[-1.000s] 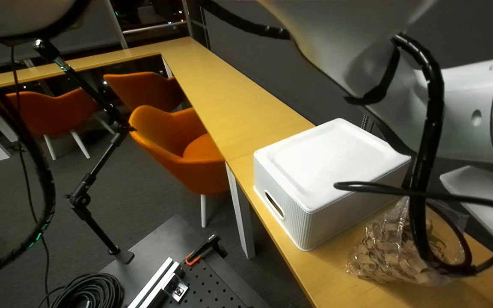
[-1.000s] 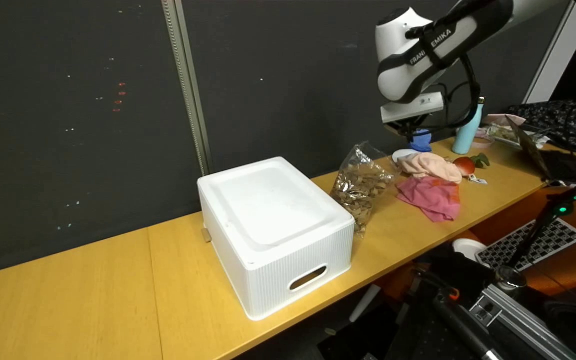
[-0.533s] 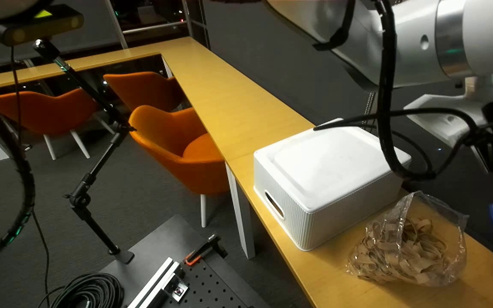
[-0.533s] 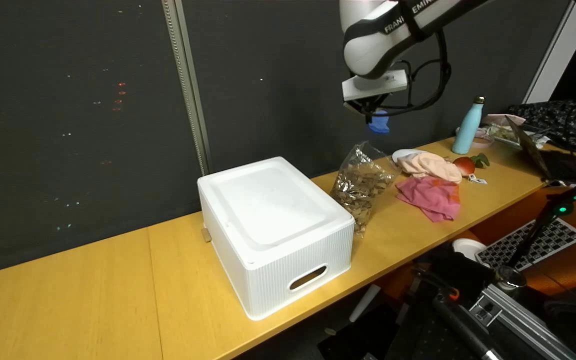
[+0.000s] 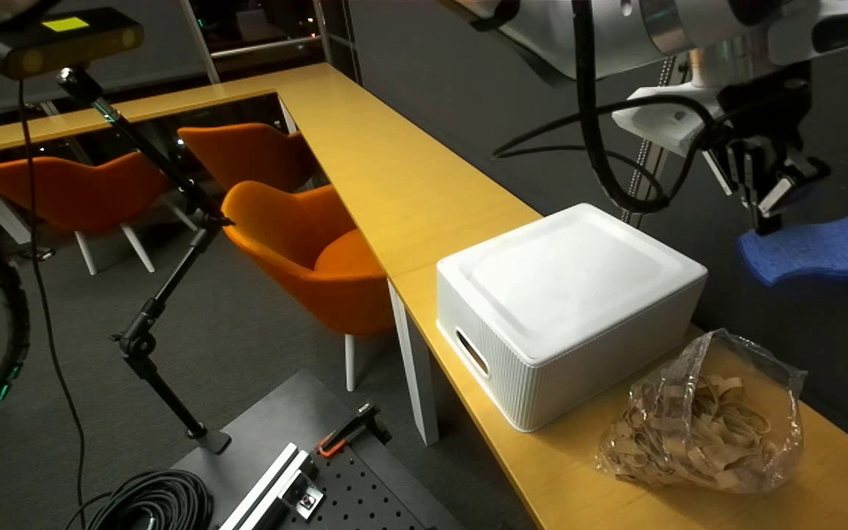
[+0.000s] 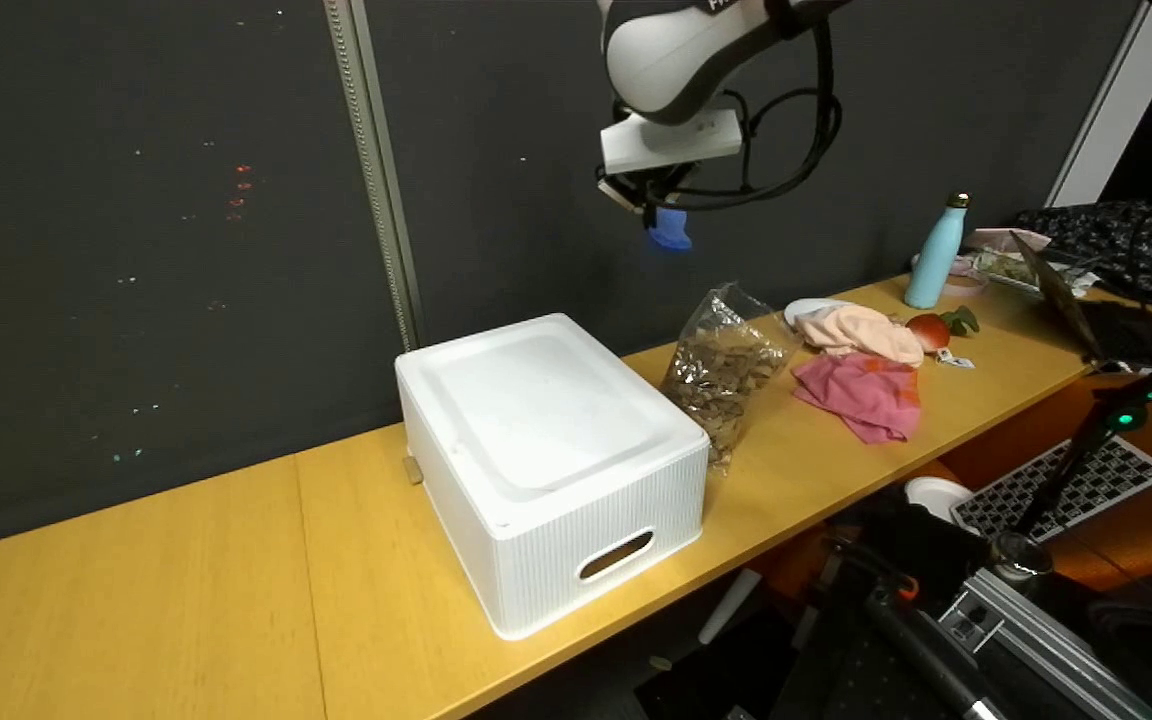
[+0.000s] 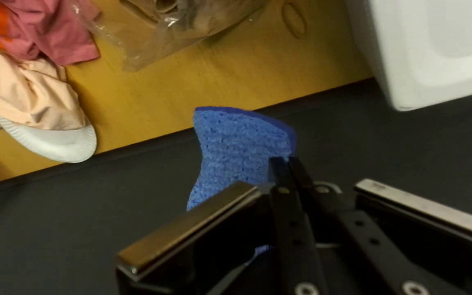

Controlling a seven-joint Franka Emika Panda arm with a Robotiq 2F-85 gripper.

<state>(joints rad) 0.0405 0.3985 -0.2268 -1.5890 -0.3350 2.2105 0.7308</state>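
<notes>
Dark panels [image 6: 526, 220] behind, downward-pointing fingers [image 5: 766, 221] pinch a blue sponge [image 5: 818, 250] aloft.

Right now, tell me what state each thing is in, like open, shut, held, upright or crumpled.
End effector: shut on the blue sponge.
Blue sponge: gripped near one end, in the air.
White box: on the table, top face closed.
Clear bag: partly filled with tan bands; whether sealed, unclear.
Light-blue bottle: upright, capped.
Pink cloth: crumpled.
Peach cloth: crumpled, partly over a white plate.
Laptop: seems open.
</notes>
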